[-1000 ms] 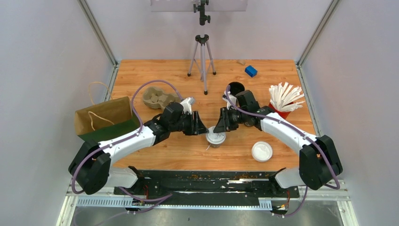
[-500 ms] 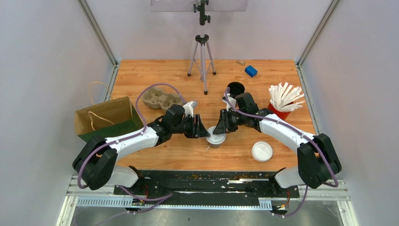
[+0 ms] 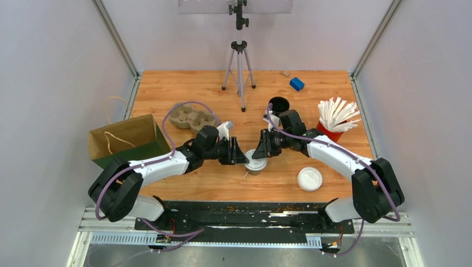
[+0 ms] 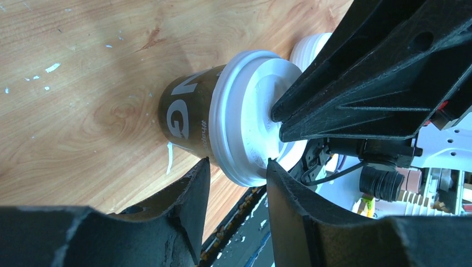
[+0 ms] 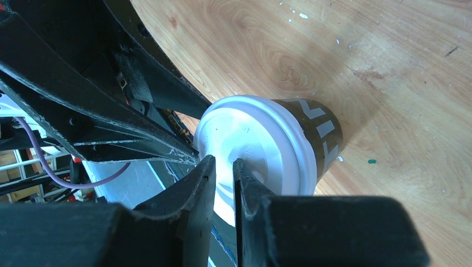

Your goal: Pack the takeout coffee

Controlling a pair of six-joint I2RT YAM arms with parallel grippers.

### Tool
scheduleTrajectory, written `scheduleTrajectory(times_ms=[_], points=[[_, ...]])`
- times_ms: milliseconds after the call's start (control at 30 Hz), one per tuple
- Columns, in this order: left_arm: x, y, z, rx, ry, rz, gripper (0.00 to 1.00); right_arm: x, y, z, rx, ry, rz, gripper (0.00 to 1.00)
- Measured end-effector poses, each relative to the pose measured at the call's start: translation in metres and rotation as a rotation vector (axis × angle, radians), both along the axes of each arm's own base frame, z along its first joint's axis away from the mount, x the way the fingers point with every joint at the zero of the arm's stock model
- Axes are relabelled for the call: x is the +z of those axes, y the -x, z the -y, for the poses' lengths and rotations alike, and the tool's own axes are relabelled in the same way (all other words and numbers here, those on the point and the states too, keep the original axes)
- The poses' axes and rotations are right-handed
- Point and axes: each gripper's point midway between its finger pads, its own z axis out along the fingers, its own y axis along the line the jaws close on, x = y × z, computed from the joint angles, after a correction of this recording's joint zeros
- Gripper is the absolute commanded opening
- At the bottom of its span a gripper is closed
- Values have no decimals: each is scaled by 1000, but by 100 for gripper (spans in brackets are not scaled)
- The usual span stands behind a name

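Observation:
One takeout coffee (image 3: 256, 163), a dark cup (image 4: 186, 111) with a white lid (image 4: 247, 119), stands upright at the table's front middle. My left gripper (image 3: 241, 156) comes at it from the left and is open. Its jaws (image 4: 237, 164) straddle the lid's rim, one finger beside the cup wall under the rim, the other over the lid's top. My right gripper (image 3: 262, 152) comes in from the right. Its fingers (image 5: 222, 164) are nearly together with only a thin slit and nothing between them, and their tips rest on the lid (image 5: 261, 139).
A brown paper bag (image 3: 127, 139) stands open at the left, with a cardboard cup carrier (image 3: 189, 117) behind my left arm. A black cup stack (image 3: 279, 104), a red cup of white sticks (image 3: 335, 119), a loose white lid (image 3: 310, 179), a blue block (image 3: 296, 84) and a tripod (image 3: 240, 69) are also on the table.
My left gripper has come down a little at the lid's rim, its opening unchanged. The right gripper and the cup have stayed put.

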Motion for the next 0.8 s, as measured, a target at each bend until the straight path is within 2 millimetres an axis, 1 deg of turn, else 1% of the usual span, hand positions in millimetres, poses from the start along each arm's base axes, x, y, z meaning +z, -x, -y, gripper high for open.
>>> scheduleTrajectory(times_ms=[467,667,800], points=[[-5,1,-1,14,7,-14,40,-2,1,0,3,-17,15,19],[-8,2,-1,25,20,-24,39,-3,2,-1,3,-22,16,19],[-7,2,1,25,30,-27,39,-3,2,-1,3,-23,17,19]])
